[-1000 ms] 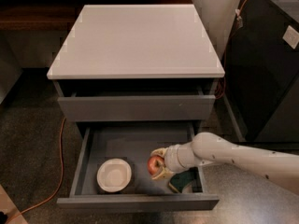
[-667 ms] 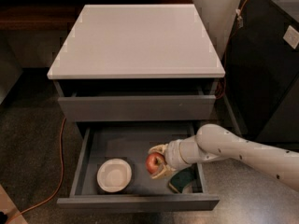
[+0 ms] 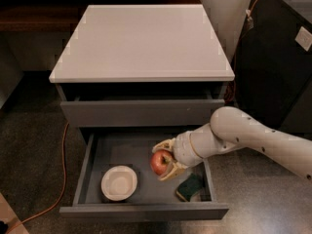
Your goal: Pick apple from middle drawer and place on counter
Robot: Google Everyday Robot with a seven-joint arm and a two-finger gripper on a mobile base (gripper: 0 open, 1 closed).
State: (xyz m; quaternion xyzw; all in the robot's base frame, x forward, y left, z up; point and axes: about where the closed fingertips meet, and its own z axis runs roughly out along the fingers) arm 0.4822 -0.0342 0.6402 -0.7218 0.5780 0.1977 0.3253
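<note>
Lifted slightly over the past second, the apple (image 3: 160, 161) is now riding a little higher inside the open middle drawer (image 3: 84, 170), and the white arm (image 3: 243, 136) is arching up nearer the grey drawer front (image 3: 141, 112) above. The arm is running off the right edge, so the rest of the robot is staying out of sight. Shadow under that upper front is swallowing the back of the open drawer, and it is hard to say whether the fruit is clear of the drawer floor. The hand (image 3: 165, 160) is reaching in from the right, its pale fingers (image 3: 164, 144) clamping the apple from above and below, spread only as wide as the fruit. A white bowl (image 3: 119, 182) is sitting at the drawer's front left, well apart from the hand; a dark sponge (image 3: 190, 186) is lying just below the wrist. The white bench (image 3: 141, 38) is gleaming overhead.
</note>
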